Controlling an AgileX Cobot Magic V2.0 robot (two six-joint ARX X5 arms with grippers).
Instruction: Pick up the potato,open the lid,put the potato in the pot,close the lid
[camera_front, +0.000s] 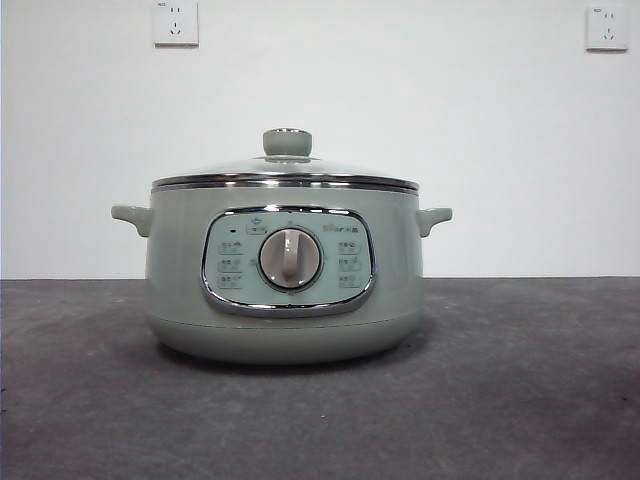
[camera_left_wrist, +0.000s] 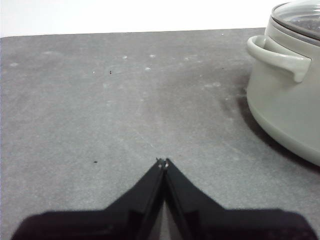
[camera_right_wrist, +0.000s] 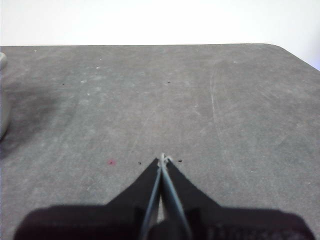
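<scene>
Sitting mid-counter, pot (camera_front: 285, 290) has lid (camera_front: 286, 172) on; potato not visible in any view. Left gripper (camera_left_wrist: 162, 162) and right gripper (camera_right_wrist: 163, 159) both clenched, empty. Glass lid likely fragile, slick; best held by knob (camera_front: 287, 141).

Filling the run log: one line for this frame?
pot: on table | lid: on pot, closed | potato: not in view | left gripper: shut, empty, beside pot | right gripper: shut, empty
</scene>
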